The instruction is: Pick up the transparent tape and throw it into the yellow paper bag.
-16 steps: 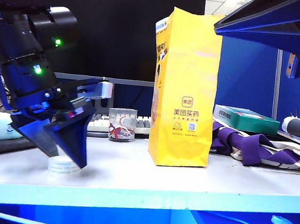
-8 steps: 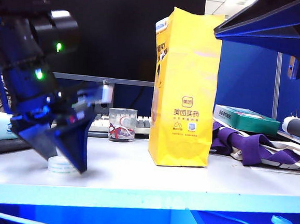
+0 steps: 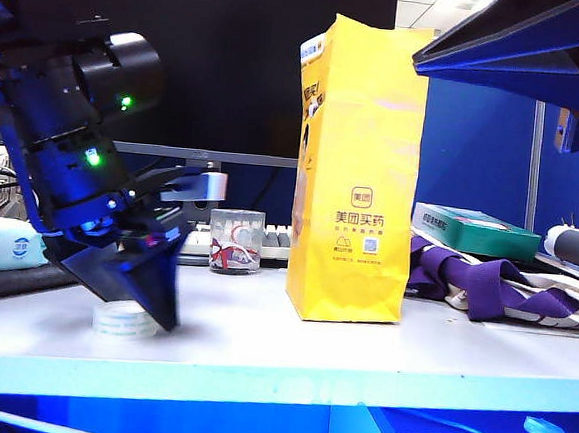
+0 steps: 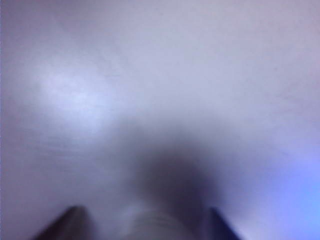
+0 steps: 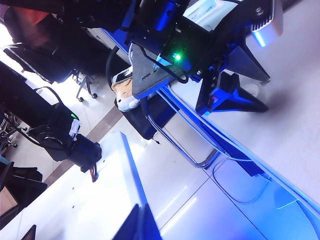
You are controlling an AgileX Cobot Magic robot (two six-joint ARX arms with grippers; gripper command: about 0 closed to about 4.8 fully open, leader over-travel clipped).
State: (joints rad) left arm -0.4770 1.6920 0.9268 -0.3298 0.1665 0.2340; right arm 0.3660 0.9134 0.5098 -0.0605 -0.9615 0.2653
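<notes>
Table layout, left to right: left gripper over tape, cup, bag, clutter.

Left gripper (image 3: 148,291) low over the table (image 3: 259,350) at its left side, down on the transparent tape (image 3: 121,321) lying there. Glass cup (image 3: 235,240) farther back, between tape and yellow paper bag (image 3: 358,172), which stands upright mid-table. Keyboard (image 3: 197,239) behind the cup. Box (image 3: 474,231) and straps (image 3: 485,282) right of the bag. Right gripper (image 3: 529,40) high at upper right, well apart.

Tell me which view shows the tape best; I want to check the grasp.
The exterior view: the tape lies on the table under the left gripper. The left wrist view gives only a blur of it; the right wrist view a sliver.
</notes>
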